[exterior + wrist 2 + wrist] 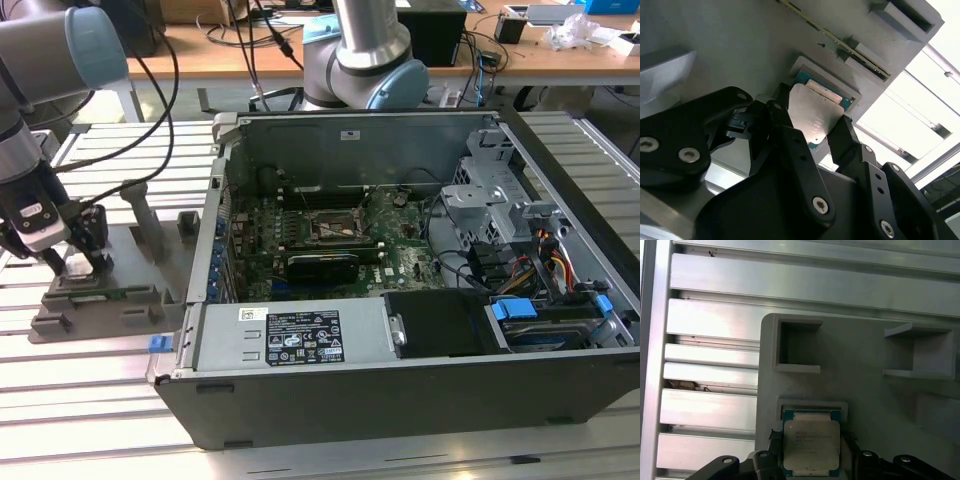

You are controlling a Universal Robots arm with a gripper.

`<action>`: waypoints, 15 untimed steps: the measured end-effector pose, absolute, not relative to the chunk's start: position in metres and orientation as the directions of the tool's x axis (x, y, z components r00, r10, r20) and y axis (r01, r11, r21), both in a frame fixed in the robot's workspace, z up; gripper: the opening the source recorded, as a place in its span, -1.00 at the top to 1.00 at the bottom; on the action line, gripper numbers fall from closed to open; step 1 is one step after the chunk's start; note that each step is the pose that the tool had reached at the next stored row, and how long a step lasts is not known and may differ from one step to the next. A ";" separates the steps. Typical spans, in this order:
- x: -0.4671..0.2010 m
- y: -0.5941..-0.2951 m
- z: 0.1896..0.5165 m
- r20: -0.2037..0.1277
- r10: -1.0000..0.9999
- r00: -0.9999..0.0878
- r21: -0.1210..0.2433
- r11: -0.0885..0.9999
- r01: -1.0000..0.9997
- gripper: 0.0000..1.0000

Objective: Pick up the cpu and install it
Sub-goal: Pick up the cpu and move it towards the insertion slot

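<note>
Slatted aluminium worktop (pixel 90 440), open computer case (pixel 400 390) centre. Grey fixture (pixel 130 300) at case's nine o'clock in exterior view. cpu (pixel 811 442) lies flat in fixture recess, likely to keep it square. claw (pixel 78 265) clenched on its opposite edges.

Grey arm (pixel 40 45), pale blue joint caps (pixel 100 45), black hand (pixel 812 122) with silver screws (pixel 820 204), black cables (pixel 150 100).

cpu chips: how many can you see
1: the cpu lies in the grey holder's recess, at the gripper. Another could be hidden in the case's socket, which isn't clear.
</note>
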State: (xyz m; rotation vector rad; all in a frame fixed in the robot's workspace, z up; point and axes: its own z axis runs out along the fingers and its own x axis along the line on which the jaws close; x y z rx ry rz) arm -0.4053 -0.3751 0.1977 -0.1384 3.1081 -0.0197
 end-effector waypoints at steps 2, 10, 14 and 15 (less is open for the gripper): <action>-0.405 -0.375 0.202 -0.030 -0.089 -0.996 -0.014 0.996 -0.089 -0.09; -0.405 -0.374 0.210 -0.030 -0.089 -0.996 -0.015 0.996 -0.089 -0.09; -0.405 -0.373 0.212 -0.030 -0.089 -0.996 -0.015 0.996 -0.089 -0.09; -0.405 -0.373 0.213 -0.030 -0.089 -0.996 -0.015 0.996 -0.089 -0.09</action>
